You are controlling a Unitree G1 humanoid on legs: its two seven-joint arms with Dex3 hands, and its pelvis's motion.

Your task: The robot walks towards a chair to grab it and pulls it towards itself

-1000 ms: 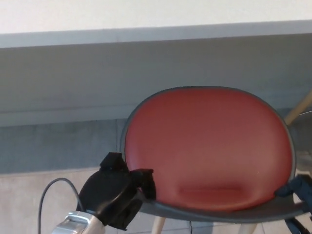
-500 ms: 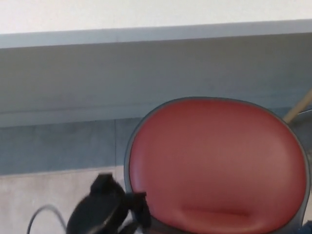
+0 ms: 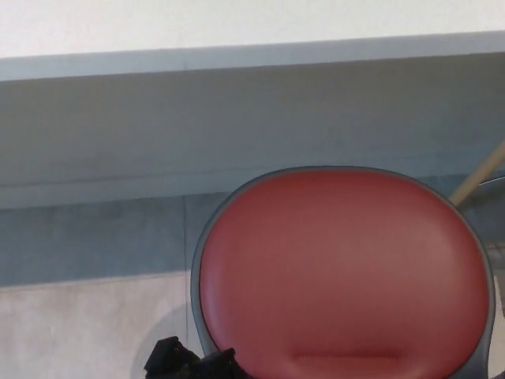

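Note:
A chair [image 3: 339, 268] with a round red seat inside a grey shell fills the lower right of the head view. Its near edge runs off the bottom of the picture. Only the top of my black left hand [image 3: 189, 365] shows at the bottom edge, its fingers [image 3: 223, 362] closed against the chair's left front rim. My right hand does not show.
A long grey wall panel [image 3: 158, 134] with a white top [image 3: 237, 24] runs across behind the chair. A slanted wooden leg [image 3: 479, 174] stands at the right edge. Beige floor tiles [image 3: 79, 332] lie to the left of the chair.
The chair and my left hand have slid down the picture together, toward me. The right hand, seen at the chair's right rim a second ago, has dropped out of view.

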